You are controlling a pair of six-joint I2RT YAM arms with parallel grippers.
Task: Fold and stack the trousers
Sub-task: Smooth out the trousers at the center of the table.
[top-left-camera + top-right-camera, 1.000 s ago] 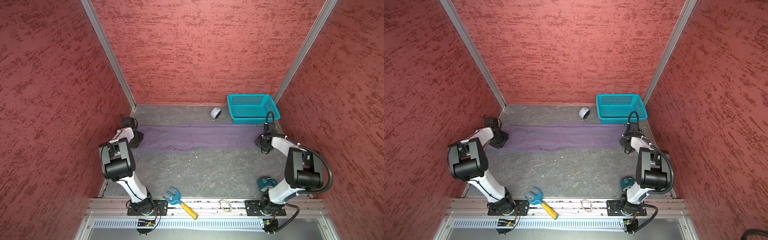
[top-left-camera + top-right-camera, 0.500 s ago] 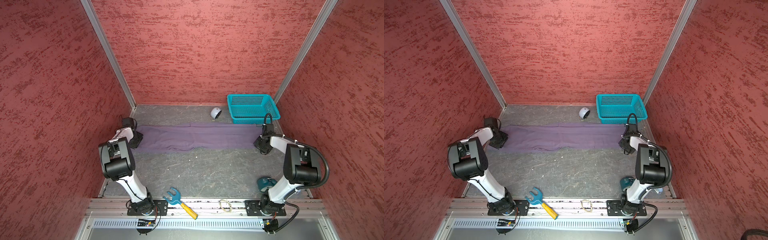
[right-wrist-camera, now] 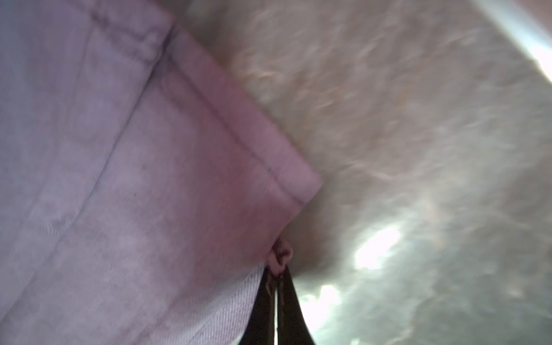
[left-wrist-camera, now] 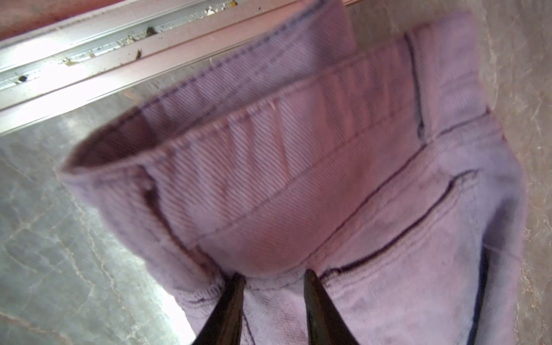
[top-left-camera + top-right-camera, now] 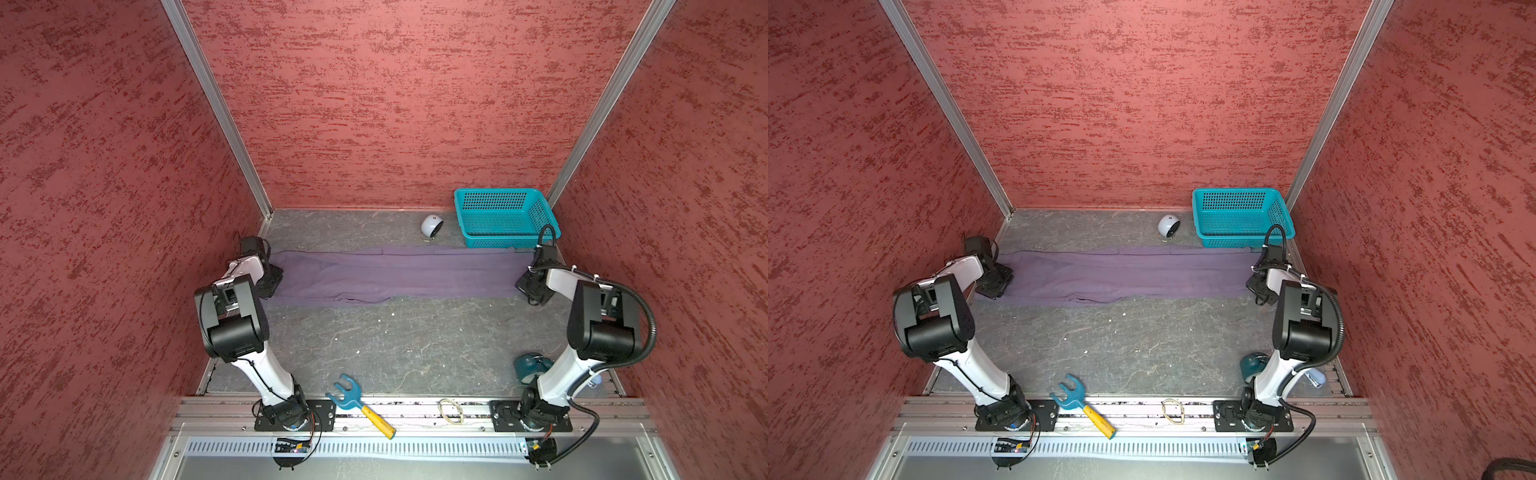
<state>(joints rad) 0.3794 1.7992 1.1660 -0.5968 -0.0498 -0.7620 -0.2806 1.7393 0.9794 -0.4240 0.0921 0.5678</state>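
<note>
Grey tabletop (image 5: pixel 395 345): trousers (image 5: pixel 395 272) spread flat, teal basket (image 5: pixel 490 241), white round object (image 5: pixel 431 226).

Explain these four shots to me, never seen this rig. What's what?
Two robot arms stand at the near edge of the table, each ending in a two-finger gripper. Two pictures look down from one overhead stereo camera; the other two come from cameras on the wrists. Purple trousers lie stretched across the grey table, near a teal basket and a small white ball-shaped thing. The left gripper is part open at the waistband; the right gripper is shut on a leg hem corner.
</note>
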